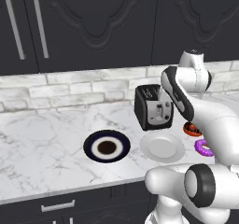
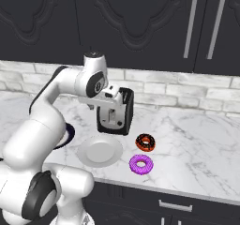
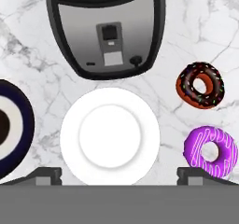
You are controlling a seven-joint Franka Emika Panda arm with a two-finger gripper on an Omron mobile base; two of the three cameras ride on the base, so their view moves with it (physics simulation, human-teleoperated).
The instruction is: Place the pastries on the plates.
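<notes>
Two donuts, two plates, one toaster, all on a white marble counter w/ grey veins.

Plates: a plain white plate sits just in front of the toaster, nothing on it. A dark navy plate w/ a white inner ring and brown centre lies well to its left, also bare; in the right base view the arm covers most of it.

Donuts: both lie flat on the counter to the right of the white plate, near it but not touching. The chocolate donut is red-orange underneath w/ dark icing and coloured sprinkles. The purple donut has magenta icing w/ pale stripes and sits just nearer the counter's front edge, close beside the first, a small gap between them.

Other things: a black toaster w/ a grey front panel stands upright behind the white plate. Behind it, a pale brick backsplash, then dark cabinets w/ long metal handles.

The gripper hangs above the white plate, looking straight down. Its dark fingertips stand wide apart w/ nothing between them.
</notes>
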